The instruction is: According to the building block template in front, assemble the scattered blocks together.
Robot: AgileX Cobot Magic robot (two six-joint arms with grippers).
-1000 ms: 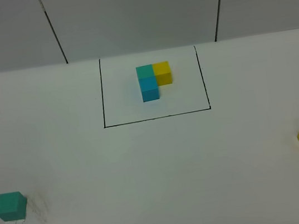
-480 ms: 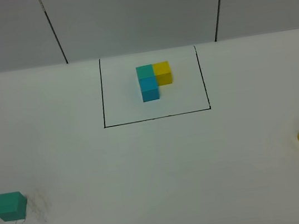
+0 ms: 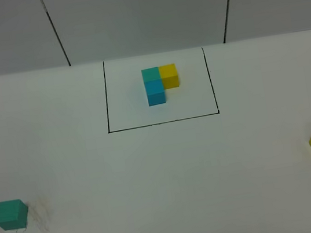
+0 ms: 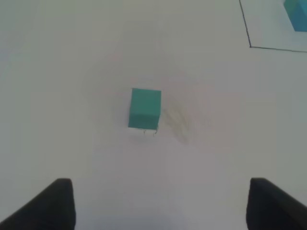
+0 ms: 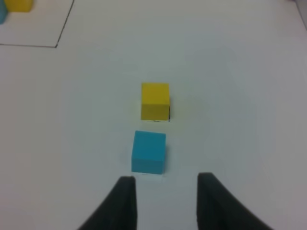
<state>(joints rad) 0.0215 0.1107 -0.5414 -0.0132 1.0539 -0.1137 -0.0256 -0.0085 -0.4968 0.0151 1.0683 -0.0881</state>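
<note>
The left gripper (image 4: 165,206) hangs with its two dark fingers (image 4: 57,206) spread wide, only their tips in view. The right gripper (image 5: 165,203) holds its dark fingers (image 5: 122,203) parted more narrowly, each narrowing toward its tip. Both wrists tilt downward and forward.

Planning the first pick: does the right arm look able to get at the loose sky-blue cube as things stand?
Probably yes: the sky-blue cube lies ahead of the open right gripper, nothing between them; the yellow cube sits beyond it, apart.
</note>
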